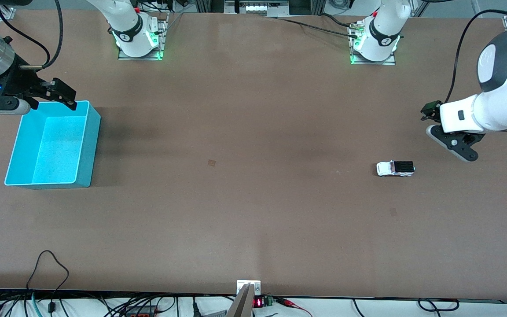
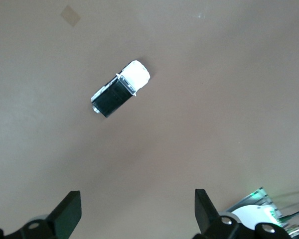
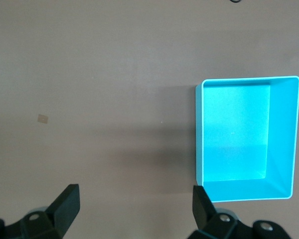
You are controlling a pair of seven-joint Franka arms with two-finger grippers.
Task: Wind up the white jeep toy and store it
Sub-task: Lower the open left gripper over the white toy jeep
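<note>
White jeep toy (image 1: 395, 168) sits on bare worktop (image 1: 253, 198) toward the left arm's end, at 11 o'clock of the spread, empty left gripper (image 1: 449, 132); right gripper (image 1: 53, 94), also agape, hangs beside the turquoise bin (image 1: 87, 145); risk: fingers nudging so small a car into rolling off.

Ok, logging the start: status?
Left gripper open, above table near jeep. Right gripper open beside bin. Jeep untouched, path clear.

High front camera facing both bases — wrist cameras straight down, showing jeep (image 2: 120, 88) and bin (image 3: 246, 137).
</note>
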